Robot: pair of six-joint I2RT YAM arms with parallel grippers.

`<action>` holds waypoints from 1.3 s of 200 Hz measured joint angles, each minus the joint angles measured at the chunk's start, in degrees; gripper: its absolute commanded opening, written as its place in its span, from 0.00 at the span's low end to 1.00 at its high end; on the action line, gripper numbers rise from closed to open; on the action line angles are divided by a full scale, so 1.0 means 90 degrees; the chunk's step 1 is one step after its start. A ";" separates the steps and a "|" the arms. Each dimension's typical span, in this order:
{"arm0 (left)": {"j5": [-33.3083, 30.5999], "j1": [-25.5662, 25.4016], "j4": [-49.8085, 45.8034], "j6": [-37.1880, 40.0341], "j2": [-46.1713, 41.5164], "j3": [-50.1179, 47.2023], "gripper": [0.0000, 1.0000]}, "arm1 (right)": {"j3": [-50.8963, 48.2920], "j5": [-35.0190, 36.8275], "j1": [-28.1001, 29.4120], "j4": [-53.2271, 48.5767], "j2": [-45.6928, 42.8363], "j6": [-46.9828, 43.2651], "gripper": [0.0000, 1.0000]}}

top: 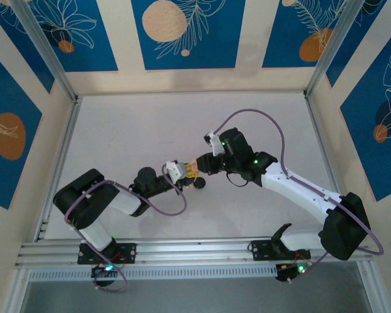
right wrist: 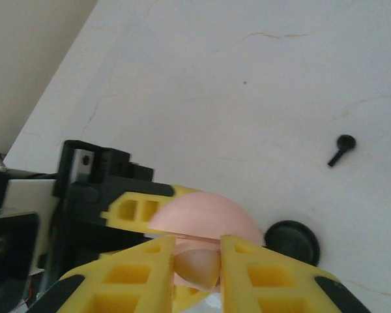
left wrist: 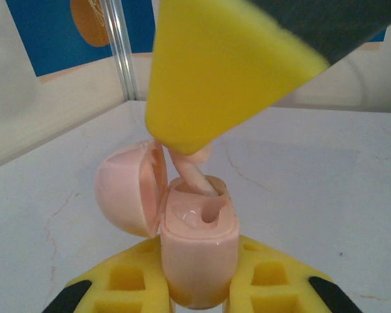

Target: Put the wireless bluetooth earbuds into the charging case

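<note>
Left gripper clamped on pink charging case, lid open. Right gripper pinching pale pink earbud, stem down into case. Earbud light, smooth, slippery: hold by head, gently. Black earbud loose on table, well apart

Arms: 2, the left arm and the right arm, bearing 2 yellow-fingered grippers, the left gripper and the right gripper. Round cases: 2, comprising 1 pale pink charging case and 1 black case. Stemmed earbuds in sight: 2, comprising 1 pale pink earbud and 1 black earbud.
</note>
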 measured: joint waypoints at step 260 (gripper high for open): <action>-0.1574 -0.0007 -0.1719 0.0109 -0.1394 -0.0459 0.12 | 0.0629 -0.0282 -0.0386 -0.3130 0.1166 0.2045 0.38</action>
